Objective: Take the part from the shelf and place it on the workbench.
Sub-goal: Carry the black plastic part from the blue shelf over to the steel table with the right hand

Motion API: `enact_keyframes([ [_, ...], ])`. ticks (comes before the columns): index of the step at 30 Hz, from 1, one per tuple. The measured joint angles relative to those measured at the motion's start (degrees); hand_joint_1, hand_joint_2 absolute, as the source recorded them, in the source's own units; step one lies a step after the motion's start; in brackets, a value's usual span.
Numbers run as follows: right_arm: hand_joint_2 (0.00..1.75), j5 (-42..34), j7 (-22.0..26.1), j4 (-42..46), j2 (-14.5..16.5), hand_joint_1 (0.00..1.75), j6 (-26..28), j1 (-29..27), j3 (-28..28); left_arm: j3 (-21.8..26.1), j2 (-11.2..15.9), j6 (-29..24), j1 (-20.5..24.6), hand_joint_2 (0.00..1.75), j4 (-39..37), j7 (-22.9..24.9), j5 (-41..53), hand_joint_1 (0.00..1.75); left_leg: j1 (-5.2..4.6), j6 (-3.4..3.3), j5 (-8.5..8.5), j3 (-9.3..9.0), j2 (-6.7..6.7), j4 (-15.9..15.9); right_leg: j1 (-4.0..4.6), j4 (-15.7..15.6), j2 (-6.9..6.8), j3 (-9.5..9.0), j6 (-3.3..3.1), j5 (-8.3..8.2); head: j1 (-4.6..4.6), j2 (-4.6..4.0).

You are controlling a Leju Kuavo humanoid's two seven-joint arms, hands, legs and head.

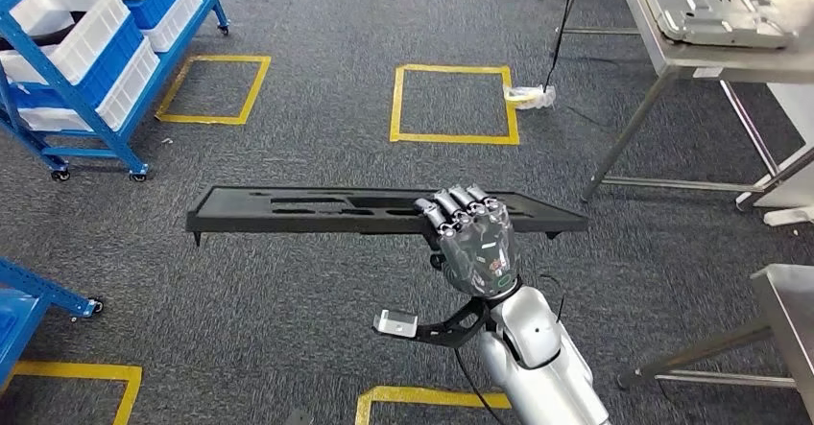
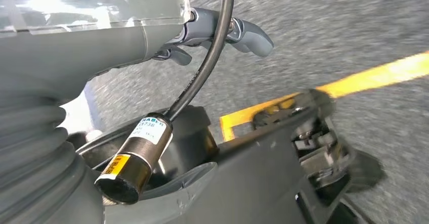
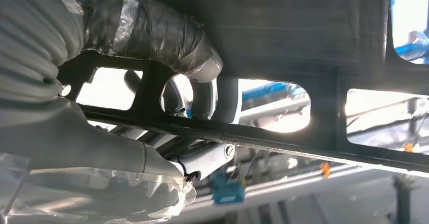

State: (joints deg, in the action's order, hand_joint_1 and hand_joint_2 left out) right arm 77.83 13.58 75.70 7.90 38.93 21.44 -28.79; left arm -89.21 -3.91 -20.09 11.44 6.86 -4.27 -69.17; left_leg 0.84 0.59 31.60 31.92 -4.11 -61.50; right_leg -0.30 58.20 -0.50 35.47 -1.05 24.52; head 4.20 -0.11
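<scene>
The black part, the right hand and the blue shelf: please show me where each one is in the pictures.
black part (image 1: 288, 209), head view, on its flat top left of the hand.
right hand (image 1: 475, 243), head view, on the back of the hand.
blue shelf (image 1: 91, 108), head view, on its front blue post.

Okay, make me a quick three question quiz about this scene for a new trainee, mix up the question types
1. True or false: the long black part already lies on the metal workbench.
2. Which hand holds the part? A) left hand B) right hand C) both
3. Fill in: the blue shelf with white bins stands at the head view's upper ____.

Key:
1. False; it is held in the air above the carpet.
2. B
3. left
</scene>
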Motion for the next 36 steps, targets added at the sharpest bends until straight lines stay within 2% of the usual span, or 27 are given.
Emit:
enact_keyframes([
  [2, 1.75, 0.7, -0.25, 0.19, 0.15, 1.75, 0.0, -0.14, 0.02, -0.01, 0.19, 0.07, -0.02, 1.75, 0.0, 0.08, 0.36, 0.0, 0.09, 0.04, 3.48, 3.59, 2.78, -7.49, 0.07, -0.02, 1.33, -0.12, -0.48, 0.04, -0.03, 0.0],
  [3, 1.75, 0.96, -0.45, 0.19, 0.19, 1.75, 0.0, -0.31, 0.03, -0.01, 0.26, 0.2, -0.03, 1.75, 0.0, 0.08, 0.52, 0.0, 0.09, 0.08, 4.57, 5.48, 3.31, -10.92, 0.14, 0.07, 2.18, -0.11, -0.55, 0.08, -0.04, 0.0],
  [4, 1.75, 1.17, -0.64, 0.19, 0.17, 1.75, 0.0, -0.5, 0.03, -0.01, 0.32, 0.34, 0.0, 1.75, 0.0, 0.03, 0.67, 0.0, 0.09, 0.09, 4.58, 6.65, 3.55, -12.71, 0.21, 0.21, 3.05, -0.11, -0.58, 0.13, -0.04, 0.0],
  [5, 1.75, 1.34, -0.78, 0.19, 0.16, 1.75, 0.0, -0.65, 0.04, -0.01, 0.34, 0.48, 0.06, 1.75, 0.0, -0.03, 0.76, 0.0, 0.1, 0.03, 3.41, 6.82, 3.66, -12.3, 0.24, 0.42, 3.97, -0.1, -0.57, 0.2, -0.04, 0.0],
  [6, 1.75, 1.49, -0.87, 0.24, 0.16, 1.75, 0.0, -0.73, 0.05, -0.01, 0.34, 0.59, 0.17, 1.75, 0.0, -0.09, 0.83, 0.0, 0.12, -0.07, 1.29, 5.97, 3.92, -9.79, 0.23, 0.67, 4.88, -0.11, -0.51, 0.31, -0.04, 0.0],
  [8, 1.75, 1.76, -1.04, 0.42, 0.16, 1.75, 0.0, -0.71, 0.09, -0.01, 0.37, 0.79, 0.36, 1.75, 0.0, -0.03, 1.2, 0.0, 0.29, -0.42, -2.66, 3.15, 6.3, -2.48, 0.17, 1.33, 6.58, 0.11, -0.16, 0.62, -0.03, 0.0],
  [10, 1.75, 2.11, -1.35, 0.64, 0.11, 1.75, 0.0, -0.66, 0.14, -0.01, 0.4, 1.0, 0.54, 1.75, 0.0, 0.17, 1.74, 0.0, 0.32, -0.73, -3.74, 1.57, 8.54, 1.35, -0.03, 1.81, 8.03, 0.71, 0.48, 0.67, -0.03, 0.0],
  [11, 1.75, 2.25, -1.52, 0.72, 0.02, 1.75, 0.0, -0.67, 0.17, -0.01, 0.4, 1.11, 0.63, 1.75, 0.0, 0.31, 1.97, 0.0, 0.21, -0.86, -3.56, 1.39, 8.7, 1.63, -0.16, 1.82, 8.67, 0.97, 0.86, 0.54, -0.03, 0.0],
  [12, 1.75, 2.38, -1.74, 0.79, -0.11, 1.75, 0.0, -0.7, 0.2, -0.01, 0.33, 1.23, 0.74, 1.75, 0.0, 0.42, 2.3, 0.0, 0.16, -1.11, -3.67, 1.27, 8.11, 1.87, -0.27, 1.67, 9.31, 1.18, 1.25, 0.34, -0.03, 0.0],
  [13, 1.75, 2.49, -1.97, 0.84, -0.29, 1.75, 0.0, -0.75, 0.22, -0.01, 0.22, 1.33, 0.85, 1.75, 0.0, 0.53, 2.63, 0.0, 0.19, -1.47, -3.89, 1.14, 7.41, 2.21, -0.28, 1.72, 9.03, 1.3, 1.54, 0.36, -0.03, 0.0],
  [14, 1.75, 2.65, -2.29, 0.88, -0.49, 1.75, 0.0, -0.7, 0.24, -0.01, 0.08, 1.34, 0.92, 1.75, 0.0, 0.58, 2.96, 0.0, 0.24, -1.89, -4.12, 0.96, 6.67, 2.58, -0.14, 2.4, 7.72, 1.67, 1.8, 0.83, 0.06, 0.0],
  [15, 1.75, 2.85, -2.65, 0.9, -0.64, 1.75, 0.0, -0.58, 0.25, -0.01, -0.09, 1.26, 0.97, 1.75, 0.0, 0.61, 3.23, 0.0, 0.3, -2.29, -4.31, 0.79, 5.84, 2.94, 0.03, 4.11, 5.87, 2.51, 2.02, 1.88, 0.15, 0.0],
  [17, 1.75, 3.22, -3.21, 0.91, -0.83, 1.75, 0.0, -0.38, 0.27, -0.01, -0.26, 0.98, 0.94, 1.75, 0.0, 0.66, 3.22, 0.0, 0.13, -2.75, -4.34, 0.65, 4.17, 3.19, 0.07, 10.52, 2.12, 5.66, 2.4, 5.16, 0.31, 0.0],
  [19, 1.75, 3.39, -3.42, 0.81, -1.03, 1.75, 0.0, -0.47, 0.28, -0.01, -0.29, 0.8, 0.87, 1.75, 0.0, 0.67, 3.07, 0.0, 0.04, -2.81, -4.17, 0.61, 2.39, 3.17, -0.24, 16.26, 1.1, 8.67, 2.72, 6.95, 0.31, 0.0],
  [20, 1.75, 3.44, -3.45, 0.77, -1.18, 1.75, 0.0, -0.54, 0.28, -0.01, -0.29, 0.74, 0.89, 1.75, 0.0, 0.67, 3.02, 0.0, 0.03, -2.77, -4.05, 0.53, 1.53, 3.16, -0.39, 16.49, 0.84, 8.85, 2.82, 6.37, 0.31, 0.0],
  [21, 1.75, 3.45, -3.46, 0.74, -1.32, 1.75, 0.0, -0.58, 0.28, -0.01, -0.31, 0.72, 0.93, 1.75, 0.0, 0.66, 2.98, 0.0, 0.03, -2.66, -3.89, 0.38, 0.74, 3.16, -0.5, 14.42, 0.5, 7.8, 2.85, 4.82, 0.32, 0.0],
  [22, 1.75, 3.46, -3.48, 0.74, -1.42, 1.75, 0.0, -0.57, 0.28, -0.01, -0.32, 0.72, 0.96, 1.75, 0.0, 0.66, 2.97, 0.0, 0.03, -2.51, -3.68, 0.13, 0.04, 3.16, -0.51, 10.6, -0.36, 5.76, 2.8, 2.76, 0.32, 0.0],
  [23, 1.75, 3.46, -3.5, 0.75, -1.48, 1.75, 0.0, -0.5, 0.28, -0.01, -0.34, 0.73, 0.99, 1.75, 0.0, 0.65, 2.96, 0.0, -0.07, -2.28, -3.44, -0.13, -0.61, 3.17, -0.22, 6.65, -1.83, 3.64, 2.65, 1.32, 0.32, 0.0],
  [25, 1.75, 3.47, -3.56, 0.78, -1.54, 1.75, 0.0, -0.38, 0.28, 0.0, -0.38, 0.72, 1.04, 1.75, 0.0, 0.64, 2.92, 0.0, -0.35, -1.7, -2.97, -0.6, -1.76, 3.12, 0.41, 1.77, -3.67, 1.18, 2.04, 0.04, 0.29, 0.0],
  [26, 1.75, 3.5, -3.62, 0.79, -1.59, 1.75, 0.01, -0.35, 0.29, 0.01, -0.4, 0.73, 1.07, 1.75, 0.0, 0.63, 2.86, 0.0, -0.49, -1.4, -2.81, -0.77, -2.35, 3.16, 0.74, 1.27, -3.7, 1.05, 1.72, 0.25, 0.28, 0.0],
  [28, 1.75, 3.77, -3.84, 0.82, -1.7, 1.75, 0.01, -0.37, 0.3, 0.01, -0.47, 0.91, 1.24, 1.75, 0.0, 0.58, 2.75, 0.0, -0.42, -0.8, -2.41, -1.12, -3.12, 3.18, 0.68, 0.98, -2.19, 1.02, 1.08, 0.1, 0.28, 0.0],
  [29, 1.75, 4.03, -4.01, 0.86, -1.75, 1.75, 0.01, -0.34, 0.31, 0.01, -0.5, 1.07, 1.31, 1.75, 0.0, 0.66, 2.73, 0.0, -0.28, -0.53, -1.89, -1.11, -2.31, 2.72, 0.51, 0.76, -1.48, 0.85, 0.72, 0.02, 0.28, 0.0],
  [31, 1.75, 4.48, -4.41, 0.95, -1.79, 1.75, 0.01, -0.06, 0.31, 0.01, -0.53, 1.25, 1.24, 1.75, 0.0, 1.36, 2.74, 0.0, -0.02, -0.22, 0.74, 0.68, 0.98, -1.59, 0.09, 0.38, -0.14, 0.47, -0.04, -0.19, 0.25, 0.0],
  [32, 1.75, 4.58, -4.66, 0.93, -1.81, 1.75, 0.01, 0.18, 0.31, 0.01, -0.52, 1.22, 1.08, 1.75, 0.0, 1.76, 2.59, 0.0, 0.01, -0.2, 2.45, 2.46, 2.54, -5.31, 0.11, 0.37, 0.61, 0.44, -0.26, -0.2, 0.23, 0.0],
  [34, 1.75, 4.57, -5.13, 0.67, -1.95, 1.75, 0.0, 0.62, 0.31, 0.07, -0.52, 1.13, 0.56, 1.75, 0.0, 1.71, 1.69, 0.0, 0.01, -0.17, 4.53, 6.33, 3.55, -12.21, 0.21, 0.49, 2.38, 0.41, -0.45, -0.19, 0.21, 0.0],
  [35, 1.75, 4.53, -5.31, 0.46, -2.07, 1.75, 0.0, 0.82, 0.31, 0.1, -0.52, 1.14, 0.36, 1.75, 0.0, 1.29, 1.2, 0.0, 0.01, -0.2, 4.0, 7.31, 3.63, -13.27, 0.25, 0.58, 3.31, 0.4, -0.47, -0.16, 0.21, 0.0],
  [36, 1.75, 4.51, -5.43, 0.23, -2.21, 1.75, 0.0, 1.04, 0.31, 0.15, -0.52, 1.21, 0.2, 1.75, 0.0, 0.89, 0.76, 0.0, 0.02, -0.3, 2.37, 7.29, 3.73, -12.12, 0.26, 0.72, 4.25, 0.38, -0.46, -0.13, 0.21, 0.0],
])
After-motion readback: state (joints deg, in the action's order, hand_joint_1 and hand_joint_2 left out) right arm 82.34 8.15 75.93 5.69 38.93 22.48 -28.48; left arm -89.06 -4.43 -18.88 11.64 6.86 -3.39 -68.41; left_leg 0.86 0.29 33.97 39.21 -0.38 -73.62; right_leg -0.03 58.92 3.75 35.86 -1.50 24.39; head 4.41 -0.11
